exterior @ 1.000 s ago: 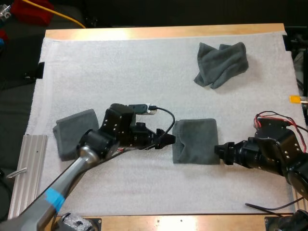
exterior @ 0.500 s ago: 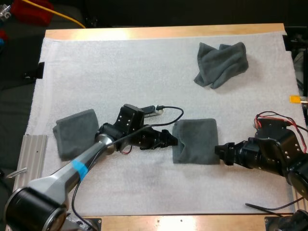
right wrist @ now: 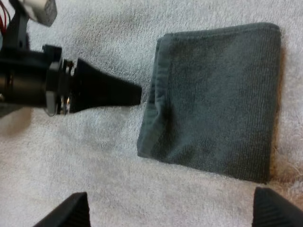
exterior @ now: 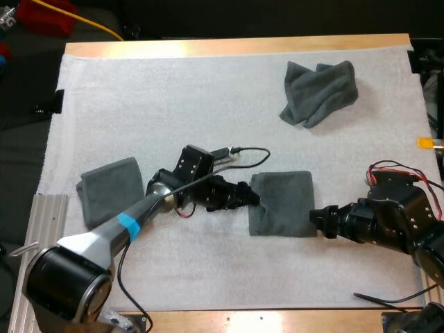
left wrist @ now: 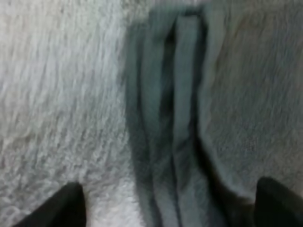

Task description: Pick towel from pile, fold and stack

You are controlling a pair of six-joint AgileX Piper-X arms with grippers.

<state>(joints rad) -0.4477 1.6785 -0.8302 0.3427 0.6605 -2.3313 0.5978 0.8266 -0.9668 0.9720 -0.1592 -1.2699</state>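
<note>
The left gripper has crept forward over the last second. Its tips now touch the left edge of the folded towel, where a moment ago already no white mat showed between them. The left arm has swung as well, its near end now low by the mat's near left corner. In the left wrist view the black fingers stand wide apart, one over bare mat and the other over cloth. The towel's layered edge runs between them and is not pinched, so this gripper is released.

The right gripper has not moved and sits at the same towel's right edge, near its front corner. Its fingers are also spread, with nothing between them and the towel lying ahead.

The folded towel lies flat in the right half of the mat, towards its near edge, in the same place as before. The crumpled towel is unchanged by the far right corner. The other folded towel remains near the left edge.
</note>
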